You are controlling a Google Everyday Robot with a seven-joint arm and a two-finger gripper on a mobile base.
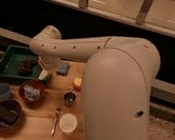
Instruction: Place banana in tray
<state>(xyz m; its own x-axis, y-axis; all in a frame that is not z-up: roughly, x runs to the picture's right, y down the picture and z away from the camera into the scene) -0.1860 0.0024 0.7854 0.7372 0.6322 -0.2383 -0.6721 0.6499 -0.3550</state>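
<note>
The dark-green tray (7,68) sits at the back left of the wooden table, with a dark lump (28,66) inside it. My arm reaches in from the right, and its wrist hangs over the tray's right rim. The gripper (45,71) points down there, mostly hidden by the wrist. A pale cream piece (43,75) shows just below the wrist at the rim. It looks like the banana's end, and the rest of it is hidden.
A blue sponge (63,69) and an orange fruit (77,84) lie right of the gripper. In front are a brown bowl (31,91), a dark bowl (4,114), a blue cup (2,90), a small metal cup (69,97), a white cup (67,123) and a fork (55,122).
</note>
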